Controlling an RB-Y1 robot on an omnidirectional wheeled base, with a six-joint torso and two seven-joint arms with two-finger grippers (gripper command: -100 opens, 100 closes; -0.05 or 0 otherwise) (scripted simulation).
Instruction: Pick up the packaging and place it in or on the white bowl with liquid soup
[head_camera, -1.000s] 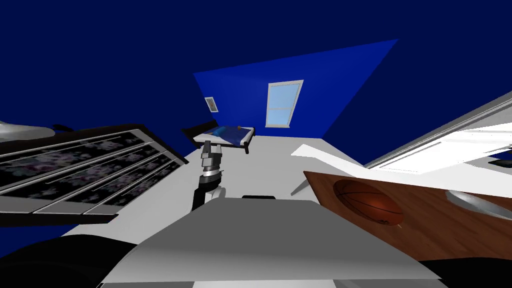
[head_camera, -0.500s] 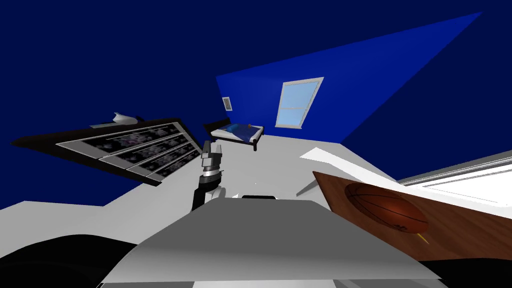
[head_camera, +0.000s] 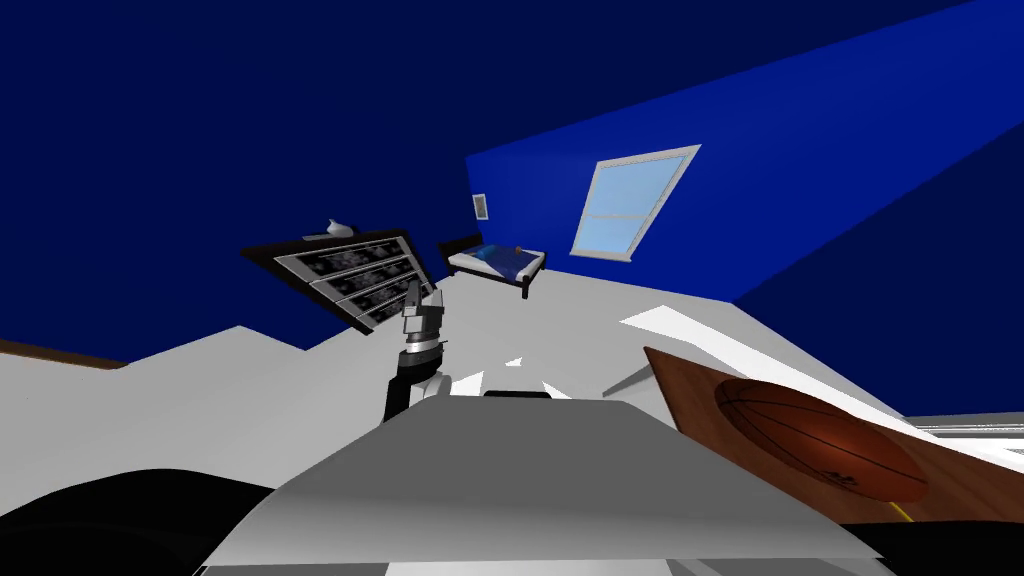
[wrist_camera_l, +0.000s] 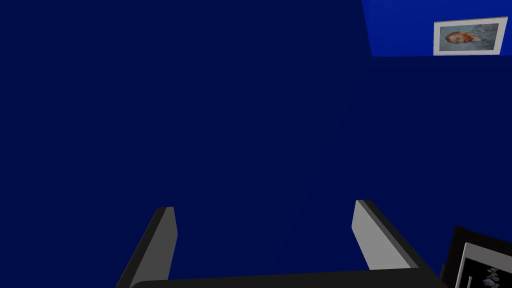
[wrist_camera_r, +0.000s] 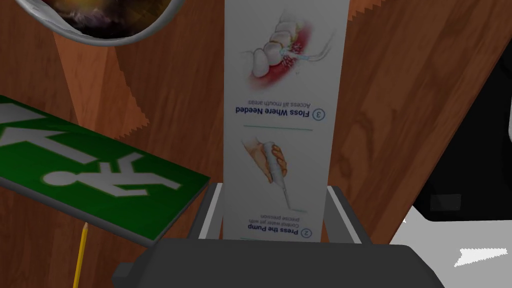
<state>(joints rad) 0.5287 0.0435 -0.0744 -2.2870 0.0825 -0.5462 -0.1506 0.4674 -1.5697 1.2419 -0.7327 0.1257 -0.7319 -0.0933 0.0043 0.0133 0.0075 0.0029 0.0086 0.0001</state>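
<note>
Right gripper (wrist_camera_r: 274, 187): fingers pressed against the sides of the packaging (wrist_camera_r: 277, 115), at its near end.
Packaging: white dental-floss carton with printed instructions, over the wooden table (wrist_camera_r: 400, 100) near one edge; whether it is lifted or resting, I cannot tell.
Bowl (wrist_camera_r: 115, 41): grey-white rim, dark soup, further in from that edge, apart from the packaging.
Green exit sign (wrist_camera_r: 100, 175): between gripper and bowl.
Left gripper (wrist_camera_l: 265, 207): fingers spread, empty.
Progress: grasp looks done; carrying and releasing at the bowl remain.

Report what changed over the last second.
Only my view shifted: I turned left, so the dresser looks smaller and farther, and the basketball on the wooden table shows nearer the corner. Left gripper unchanged, raised, open. Right gripper is shut on the packaging.
</note>
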